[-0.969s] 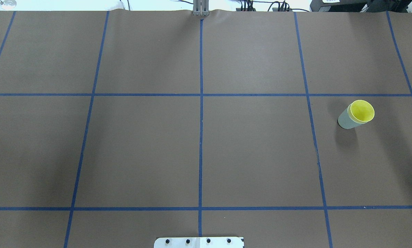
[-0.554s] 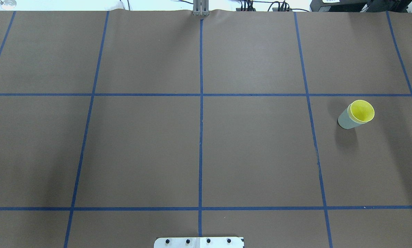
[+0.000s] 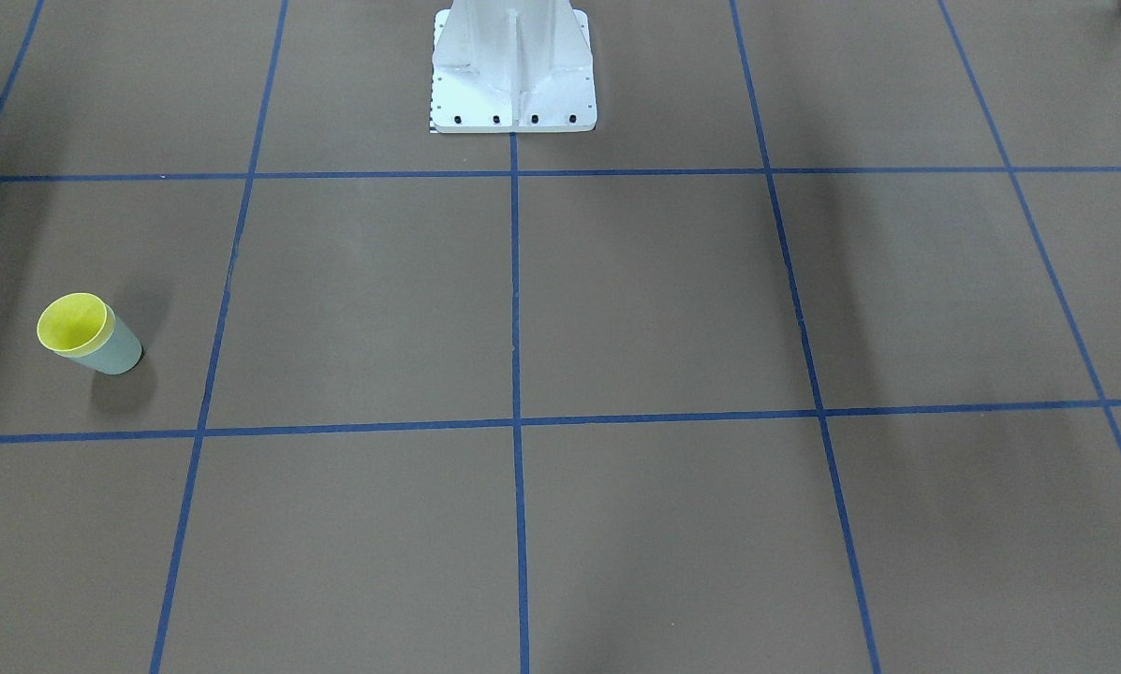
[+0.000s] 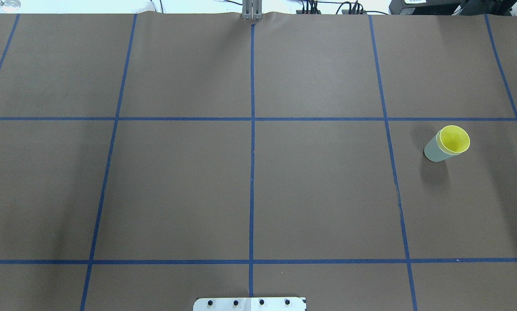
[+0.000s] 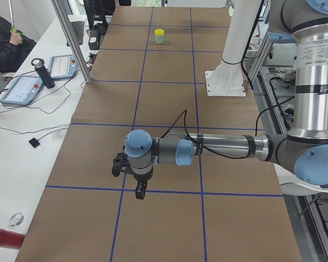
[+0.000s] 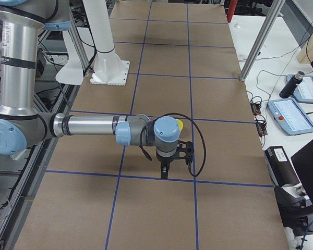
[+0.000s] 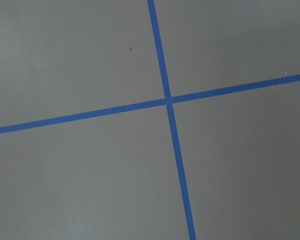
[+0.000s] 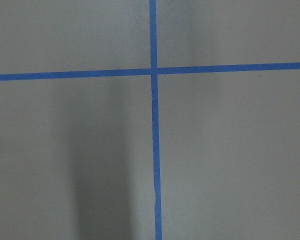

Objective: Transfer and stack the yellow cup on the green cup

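The yellow cup point(image 4: 455, 139) sits nested inside the green cup point(image 4: 432, 152), upright on the brown table at the right. The pair also shows in the front view, yellow cup point(image 3: 73, 323) in green cup point(image 3: 118, 354), and far off in the left side view point(image 5: 159, 36). No gripper touches them. My left gripper point(image 5: 139, 194) hangs over the table's left end and shows only in the left side view. My right gripper point(image 6: 164, 174) hangs near the cups and shows only in the right side view. I cannot tell whether either is open or shut.
Blue tape lines point(image 4: 252, 151) divide the brown table into squares. The white robot base point(image 3: 513, 75) stands at the table's near middle edge. A side bench with tablets and a dark bottle point(image 5: 44, 73) lies beyond the far edge.
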`<state>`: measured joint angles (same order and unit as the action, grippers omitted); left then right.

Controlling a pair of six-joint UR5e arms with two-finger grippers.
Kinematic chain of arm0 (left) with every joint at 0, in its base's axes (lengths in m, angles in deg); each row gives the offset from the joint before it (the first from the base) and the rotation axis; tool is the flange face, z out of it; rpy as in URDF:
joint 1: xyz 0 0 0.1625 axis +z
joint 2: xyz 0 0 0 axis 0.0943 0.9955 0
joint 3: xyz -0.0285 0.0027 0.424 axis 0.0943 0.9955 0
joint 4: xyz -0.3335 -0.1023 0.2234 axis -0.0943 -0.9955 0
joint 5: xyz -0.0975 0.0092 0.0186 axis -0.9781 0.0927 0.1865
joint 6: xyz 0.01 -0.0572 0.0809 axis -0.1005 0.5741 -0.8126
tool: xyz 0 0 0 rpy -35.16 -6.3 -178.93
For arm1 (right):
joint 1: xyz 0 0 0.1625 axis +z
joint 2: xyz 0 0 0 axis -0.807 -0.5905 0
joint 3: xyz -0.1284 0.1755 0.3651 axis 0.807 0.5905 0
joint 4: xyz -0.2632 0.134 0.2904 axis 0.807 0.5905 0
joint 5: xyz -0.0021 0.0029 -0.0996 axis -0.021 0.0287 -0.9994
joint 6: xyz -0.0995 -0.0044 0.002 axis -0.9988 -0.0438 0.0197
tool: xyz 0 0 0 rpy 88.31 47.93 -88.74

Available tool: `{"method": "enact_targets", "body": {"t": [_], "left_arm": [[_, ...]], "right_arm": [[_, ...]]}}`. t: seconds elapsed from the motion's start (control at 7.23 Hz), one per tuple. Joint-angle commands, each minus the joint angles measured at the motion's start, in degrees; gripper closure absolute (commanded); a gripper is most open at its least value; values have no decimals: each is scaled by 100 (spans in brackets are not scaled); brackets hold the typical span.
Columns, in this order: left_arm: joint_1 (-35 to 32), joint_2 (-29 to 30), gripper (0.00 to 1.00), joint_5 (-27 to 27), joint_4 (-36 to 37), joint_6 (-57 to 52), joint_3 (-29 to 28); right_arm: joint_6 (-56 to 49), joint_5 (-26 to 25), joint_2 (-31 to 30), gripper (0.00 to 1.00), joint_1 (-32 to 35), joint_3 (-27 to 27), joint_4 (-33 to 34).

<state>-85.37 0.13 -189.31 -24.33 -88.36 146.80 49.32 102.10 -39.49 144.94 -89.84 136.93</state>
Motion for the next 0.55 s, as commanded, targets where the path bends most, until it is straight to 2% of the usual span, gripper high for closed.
{"method": "enact_targets", "body": {"t": [0.0,0.42], "left_arm": [[-10,-4,0,1,9,9,6],[-80,-4,0,1,9,18,-2]], "right_arm": [[0,34,-33,0,18,-5,-14],[0,34,-25,0,18,-5,-23]]}}
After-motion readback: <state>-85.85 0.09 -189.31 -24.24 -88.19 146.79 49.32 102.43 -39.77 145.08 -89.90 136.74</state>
